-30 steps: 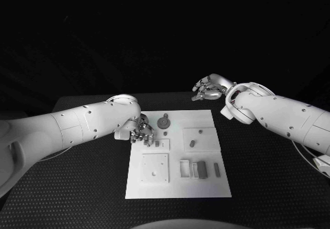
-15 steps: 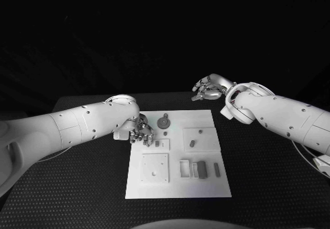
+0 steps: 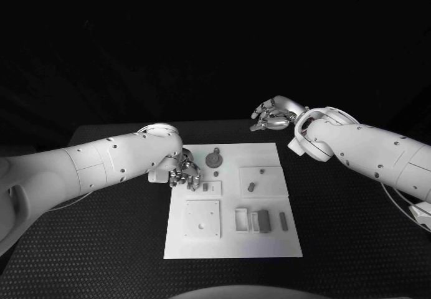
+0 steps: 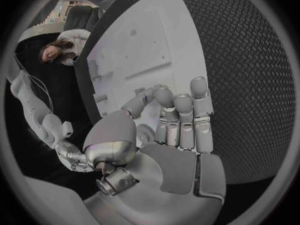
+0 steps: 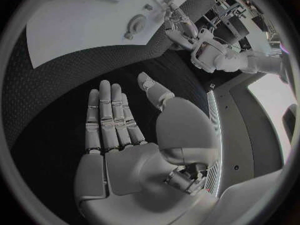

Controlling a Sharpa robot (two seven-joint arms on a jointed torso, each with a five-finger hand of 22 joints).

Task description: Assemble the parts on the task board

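At the far left corner of the white board (image 3: 232,199), the left hand (image 3: 182,171) rests curled over small grey parts (image 3: 252,185), most likely pinching one, while beyond the board's far edge the right hand (image 3: 274,116) hovers spread, holding nothing.

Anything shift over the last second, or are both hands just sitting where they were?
Nothing visibly changed. The left hand stays low over the left edge of the task board, fingers curled down beside the small parts, and the right hand stays raised and open beyond the board's far right corner. The parts on the board lie as before.
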